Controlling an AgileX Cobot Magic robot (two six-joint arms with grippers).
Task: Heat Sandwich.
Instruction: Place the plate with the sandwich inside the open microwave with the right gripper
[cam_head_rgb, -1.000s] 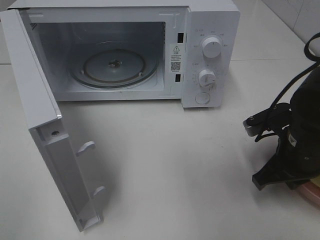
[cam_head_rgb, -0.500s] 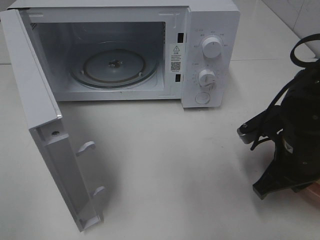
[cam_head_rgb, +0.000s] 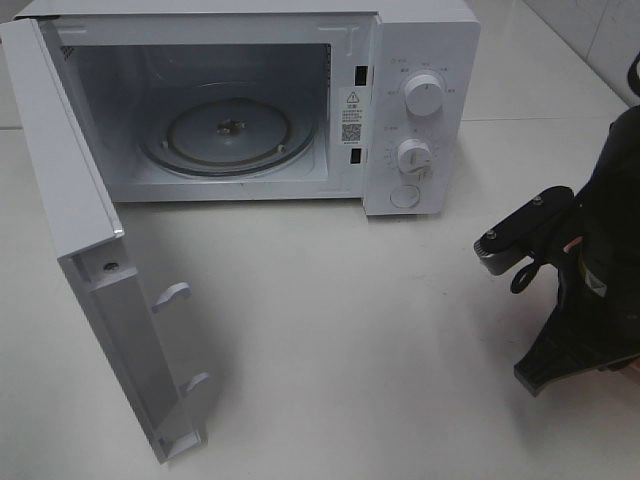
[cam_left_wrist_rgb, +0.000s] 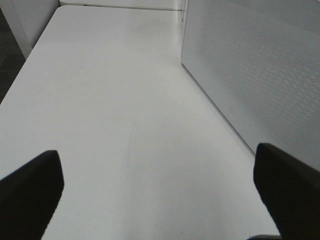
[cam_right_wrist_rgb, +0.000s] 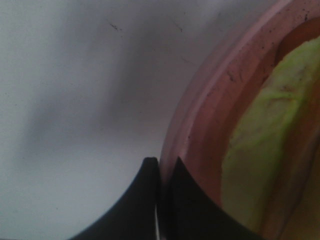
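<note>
The sandwich (cam_right_wrist_rgb: 260, 140) shows only in the right wrist view, as a pale yellow-green layer with reddish-brown beside it, lying on a round pink plate (cam_right_wrist_rgb: 210, 100). My right gripper (cam_right_wrist_rgb: 160, 170) is shut, and the plate's rim edge runs straight into the seam between its two black fingers. In the exterior high view the right arm (cam_head_rgb: 590, 300) hangs over the table's right edge and hides the sandwich and most of the plate. My left gripper (cam_left_wrist_rgb: 160, 195) is open over bare table with nothing between its fingers (cam_left_wrist_rgb: 30, 195).
A white microwave (cam_head_rgb: 420, 110) stands at the back with its door (cam_head_rgb: 90, 260) swung wide open towards the front left. Its glass turntable (cam_head_rgb: 230, 135) lies bare inside. The left wrist view shows the door's perforated outer face (cam_left_wrist_rgb: 250, 75).
The right arm has shifted and its wrist bracket has tilted upward. The pink plate edge seen at the lower right before is now raised and mostly covered by the arm. The left gripper stays still.
</note>
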